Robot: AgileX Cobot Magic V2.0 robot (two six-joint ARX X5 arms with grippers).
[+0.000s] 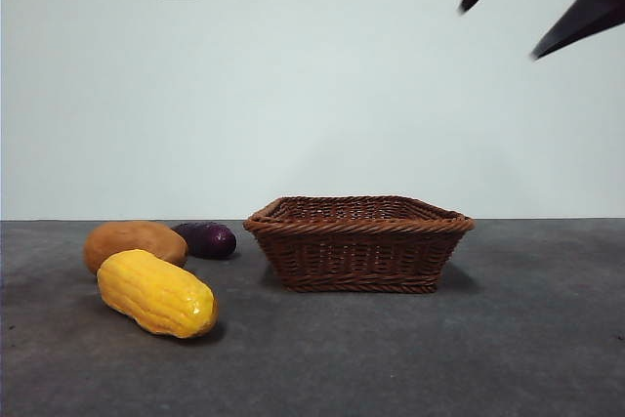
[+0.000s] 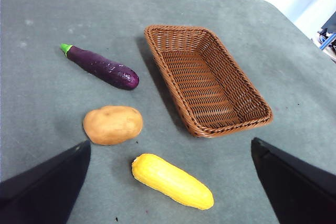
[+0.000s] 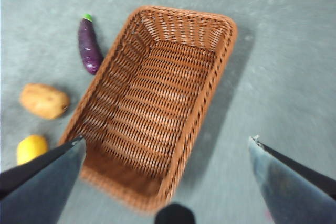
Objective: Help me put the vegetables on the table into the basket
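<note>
With both jaws spread wide and empty, we should lower the left gripper (image 2: 168,182) squarely astride the corn (image 2: 172,180) lying just ahead of it.

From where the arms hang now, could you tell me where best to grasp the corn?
Probably take the corn cob across its thick middle, from above: it lies flat on the table, apart from the potato, leaving both long sides free.

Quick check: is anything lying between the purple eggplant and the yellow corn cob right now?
Yes: the orange-brown oval potato lies between the glossy purple eggplant and the bumpy yellow corn cob, clearest in the left wrist view.
</note>
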